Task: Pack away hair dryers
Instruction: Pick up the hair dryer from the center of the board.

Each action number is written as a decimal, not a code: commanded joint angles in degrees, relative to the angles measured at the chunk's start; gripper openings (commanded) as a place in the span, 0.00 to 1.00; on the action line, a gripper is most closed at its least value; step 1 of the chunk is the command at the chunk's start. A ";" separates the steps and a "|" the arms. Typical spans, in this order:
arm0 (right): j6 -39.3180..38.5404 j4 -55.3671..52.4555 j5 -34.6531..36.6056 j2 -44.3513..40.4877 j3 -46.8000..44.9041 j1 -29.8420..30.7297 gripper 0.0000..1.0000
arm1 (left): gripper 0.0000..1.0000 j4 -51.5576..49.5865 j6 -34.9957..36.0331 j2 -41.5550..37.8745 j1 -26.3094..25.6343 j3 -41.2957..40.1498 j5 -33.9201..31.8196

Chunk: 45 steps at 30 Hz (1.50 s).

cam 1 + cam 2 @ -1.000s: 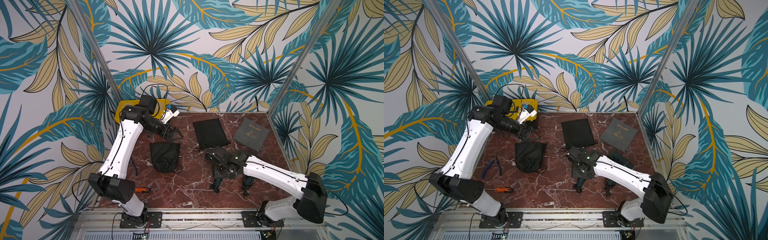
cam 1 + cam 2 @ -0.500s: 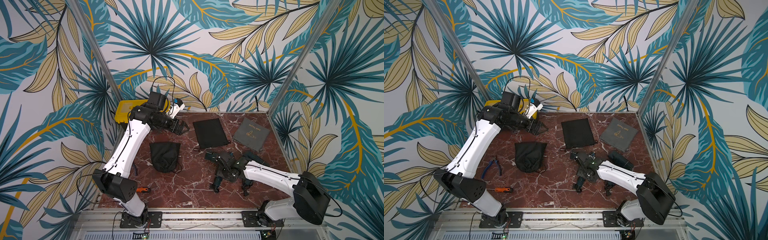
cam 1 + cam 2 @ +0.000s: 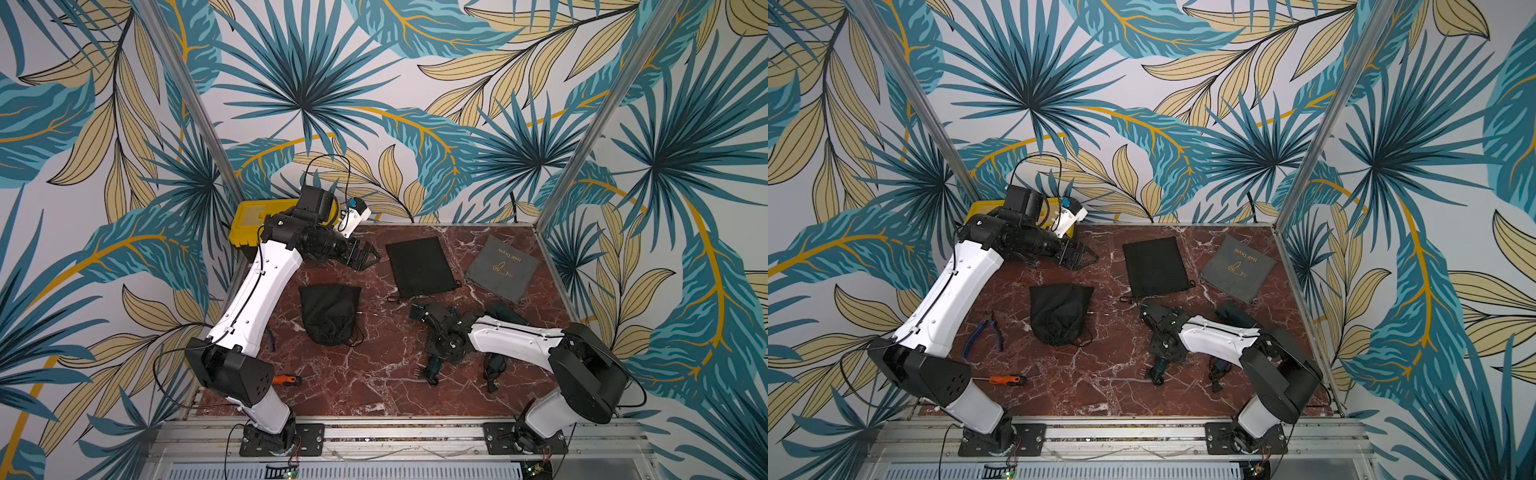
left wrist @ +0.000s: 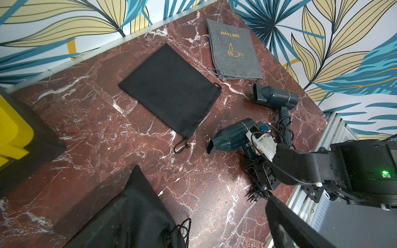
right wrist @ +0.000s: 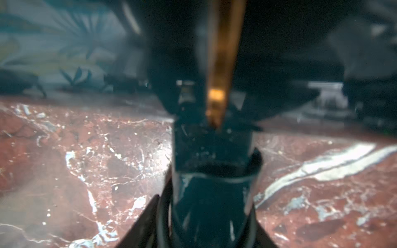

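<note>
The right gripper (image 5: 207, 206) is down on the marble table (image 3: 374, 395), straddling the handle of a dark teal dryer (image 4: 229, 137). That dryer lies on its side, nozzle towards the flat black pouch (image 3: 419, 266). The wrist view is too blurred to say whether the fingers bite on the handle or only flank it. The second teal dryer (image 4: 276, 98) lies just beyond, beside the grey pouch (image 3: 500, 270), and no white one shows. Up by the yellow toolbox (image 3: 249, 224) the left gripper (image 3: 365, 259) hangs in the air, jaws wide apart and empty, with a bulging black pouch (image 3: 330, 313) below it. These dryers look like hard, smooth plastic, stiff and not fragile but likely slippery on the rounded barrel. The handle seems the right place to grip: narrower, flatter, and wrapped in cord that should give some bite. The weight probably sits in the barrel, so a hold low on the handle may let the nose swing down. Closer to the barrel joint looks steadier. The cord could loosen and the plug trail, catching a pouch mouth. The pouches are limp cloth, so the free arm will likely need to hold one open.
</note>
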 commanded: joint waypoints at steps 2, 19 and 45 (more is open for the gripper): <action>-1.25 -1.92 0.32 1.75 -0.17 -0.03 0.31 | 0.99 1.04 0.54 -1.85 -0.16 -0.63 2.28; -24.45 -14.65 16.60 -15.32 11.19 6.78 0.00 | 0.99 -0.09 7.63 -0.28 -0.19 6.49 18.89; -45.44 -21.99 35.72 -14.27 36.26 21.29 0.00 | 1.00 -0.83 8.57 -0.54 -1.25 0.78 43.45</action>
